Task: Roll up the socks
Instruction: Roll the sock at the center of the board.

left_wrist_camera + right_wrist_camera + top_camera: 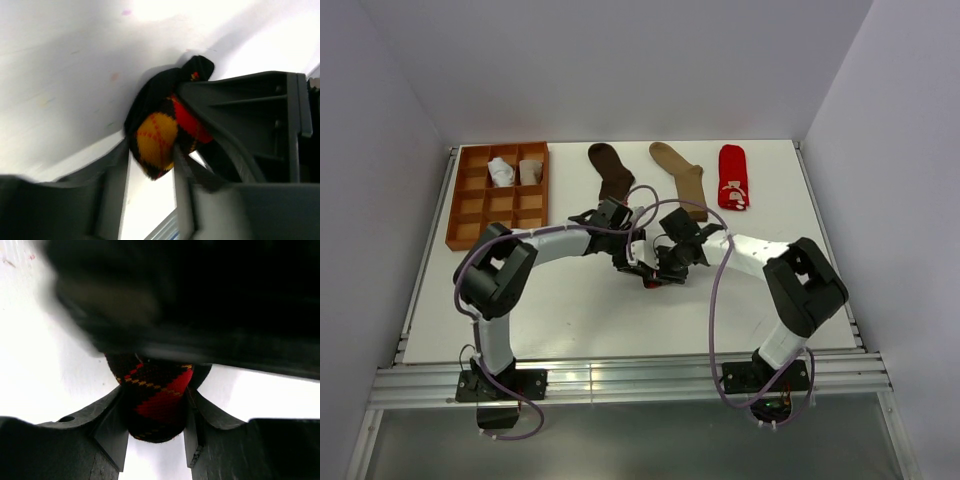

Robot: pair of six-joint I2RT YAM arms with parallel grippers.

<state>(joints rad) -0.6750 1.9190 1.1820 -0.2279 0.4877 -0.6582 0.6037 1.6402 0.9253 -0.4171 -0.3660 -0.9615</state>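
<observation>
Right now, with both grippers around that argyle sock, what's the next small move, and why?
Probably back the left gripper off the argyle sock: it is already bunched into a roll, the right gripper pinches it from both sides, and two rolled socks sit in the tray, likely its destination.

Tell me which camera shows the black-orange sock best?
Left wrist view: the argyle sock shows bunched, orange and red diamonds clear. Right wrist view shows one red-black patch; top view, a mostly hidden sliver.
</observation>
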